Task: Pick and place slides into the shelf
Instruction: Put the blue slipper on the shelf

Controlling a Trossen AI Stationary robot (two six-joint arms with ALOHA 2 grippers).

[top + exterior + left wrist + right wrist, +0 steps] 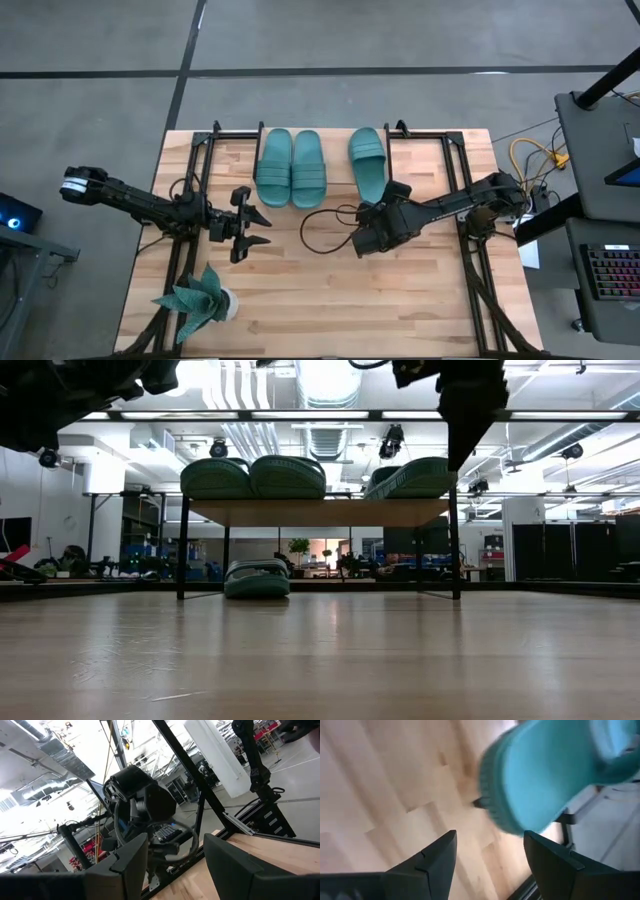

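- Overhead, the shelf [330, 150] stands at the table's far edge, its plank mostly covered by three teal slides: a pair [291, 167] lying side by side on the left and a single slide [368, 162] to their right, all with long axes running front to back.
- Also overhead, the right gripper [390, 193] sits just beside the near end of the single slide, arm reaching in from the right; the left gripper [258, 228] waits near the table's middle, fingers spread and empty, close to a potted plant [200, 300].
- At table height, the three slides rest on top of the plank, and a fourth slide [257, 578] lies on the table under the shelf, between its wire legs, towards the left side.
- From the left wrist, its two fingers [127, 865] stand apart with nothing between them, aimed at the other arm.
- From the right wrist, the fingers [432, 860] are wide open and hold nothing; the single slide's end [540, 780] lies just ahead of them, apart from both, resting on the plank's edge.
- Judging by this, the single slide looks released, and the slide under the shelf lies nearer the left arm.
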